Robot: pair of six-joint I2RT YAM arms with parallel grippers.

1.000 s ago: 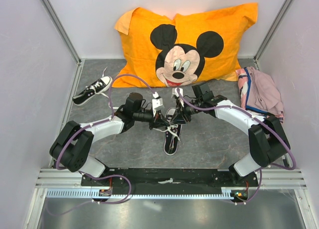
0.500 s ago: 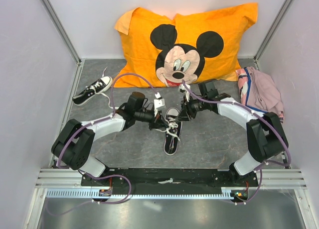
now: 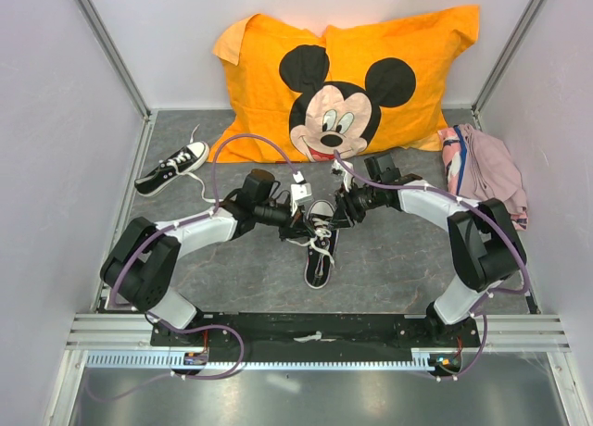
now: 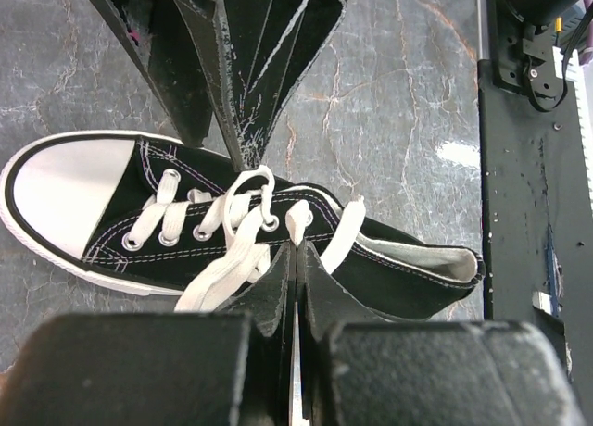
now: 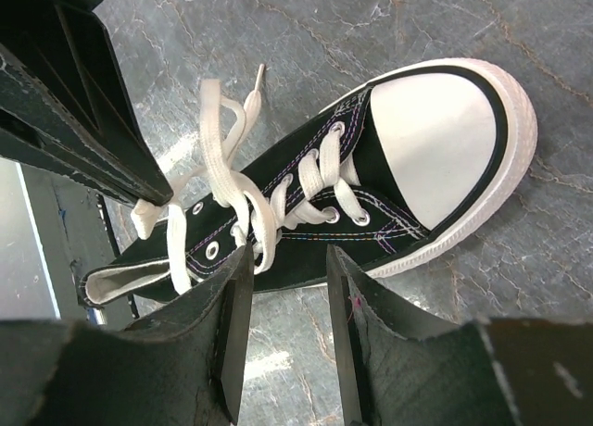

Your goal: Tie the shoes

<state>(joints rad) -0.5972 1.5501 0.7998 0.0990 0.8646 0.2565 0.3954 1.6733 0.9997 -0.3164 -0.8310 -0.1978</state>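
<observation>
One black shoe [image 3: 317, 259] with a white toe cap lies mid-table, toe pointing away from the arms. Its white laces [image 4: 243, 224] are loosely crossed over the eyelets. My left gripper [image 4: 296, 248] is shut on a lace end [image 4: 298, 222] beside the shoe's opening. In the right wrist view, that pinched lace [image 5: 146, 213] shows under the left fingers [image 5: 83, 120]. My right gripper [image 5: 289, 257] is open at the shoe's side, nothing between its fingers, which hang over the shoe's edge at the laces. A second shoe [image 3: 172, 167] lies at the far left, untied and untouched.
An orange Mickey Mouse pillow [image 3: 343, 83] leans on the back wall. A pink cloth bundle [image 3: 486, 171] lies at the right wall. White walls enclose three sides. The black base rail [image 3: 315, 329] runs along the near edge.
My right gripper has opened and let the lace go, staying close beside the shoe. The left gripper has stayed shut on its lace end. The shoe has not moved.
</observation>
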